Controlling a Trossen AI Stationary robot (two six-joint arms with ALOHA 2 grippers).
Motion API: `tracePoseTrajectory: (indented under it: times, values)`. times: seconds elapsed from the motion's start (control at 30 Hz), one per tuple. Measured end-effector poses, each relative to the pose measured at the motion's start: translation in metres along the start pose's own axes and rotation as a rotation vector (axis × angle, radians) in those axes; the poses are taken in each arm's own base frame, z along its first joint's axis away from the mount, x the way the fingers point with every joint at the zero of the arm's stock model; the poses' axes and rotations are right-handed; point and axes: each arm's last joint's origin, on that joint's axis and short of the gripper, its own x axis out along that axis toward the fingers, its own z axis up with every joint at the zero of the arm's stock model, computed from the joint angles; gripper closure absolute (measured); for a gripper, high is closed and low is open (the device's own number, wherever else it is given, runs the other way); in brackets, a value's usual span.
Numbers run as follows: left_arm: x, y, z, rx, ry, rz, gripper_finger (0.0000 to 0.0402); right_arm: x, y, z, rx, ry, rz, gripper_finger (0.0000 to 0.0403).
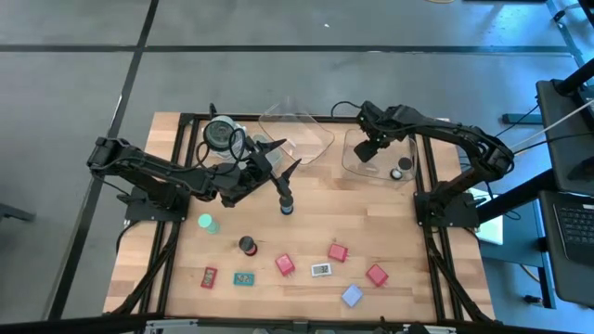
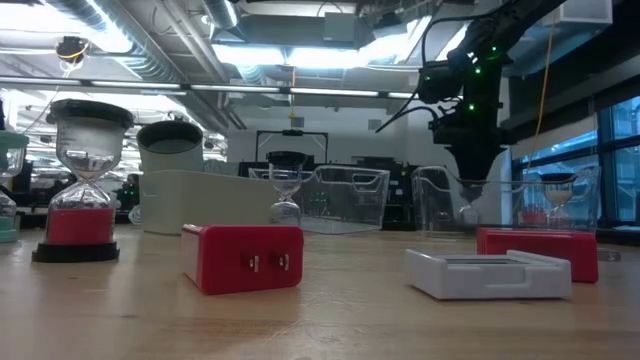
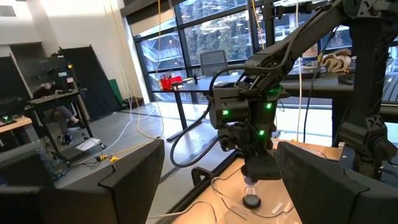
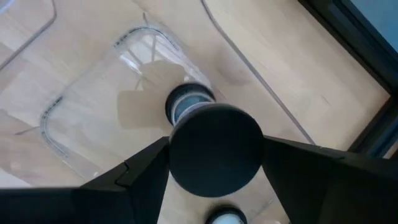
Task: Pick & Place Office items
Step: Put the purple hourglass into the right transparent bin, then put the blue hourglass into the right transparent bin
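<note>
My right gripper (image 1: 371, 148) hangs over the right clear tray (image 1: 413, 148), shut on a short black cylinder (image 4: 214, 149). Another cylinder (image 1: 406, 166) lies in that tray. My left gripper (image 1: 281, 160) is open, fingers wide apart, in the air at table centre beside the black-topped cylinder (image 1: 286, 206) with blue near its base, which stands on its end. Near the front edge lie red blocks (image 1: 285, 265), a white rectangle (image 1: 321, 270), a pale-blue one (image 1: 352, 295), a teal one (image 1: 243, 278), a red one (image 1: 209, 276) and two more cylinders (image 1: 247, 245). My right gripper pinches the cylinder by its dark upper end cap (image 4: 214, 149) between the two fingers (image 4: 146, 165), coming from above and pointing down. The cylinder hangs upright below the fingers, its lower end (image 4: 189, 102) inside the tray; whether it touches the tray floor I cannot tell.
A second clear tray (image 1: 297, 134) sits at the far centre, and a round jar with a dark lid (image 1: 221, 134) stands left of it. Bare wood lies between the trays and the front row of items. The table's metal frame (image 1: 429, 199) runs along both sides.
</note>
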Motion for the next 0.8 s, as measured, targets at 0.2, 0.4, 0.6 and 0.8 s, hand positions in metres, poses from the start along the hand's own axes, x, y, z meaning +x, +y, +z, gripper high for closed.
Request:
tracePoseTrajectory:
  times: [0.2,0.4,0.6,0.8]
  values:
    - [0.000,0.000,0.000,-0.007,0.000,0.000,0.0093,0.000,0.000,0.002,-0.022,-0.019,0.003,0.0156]
    - [0.000,0.000,0.000,-0.007,0.000,0.000,0.0093,0.000,0.001,0.003,-0.043,-0.032,0.006,0.0146]
    - [0.000,0.000,0.000,-0.008,0.000,0.000,0.0093,-0.002,0.000,0.002,-0.043,-0.032,0.021,0.0099]
    - [0.000,0.000,0.000,-0.008,0.000,0.002,0.0093,-0.027,-0.005,-0.002,-0.043,-0.033,0.024,0.0056]
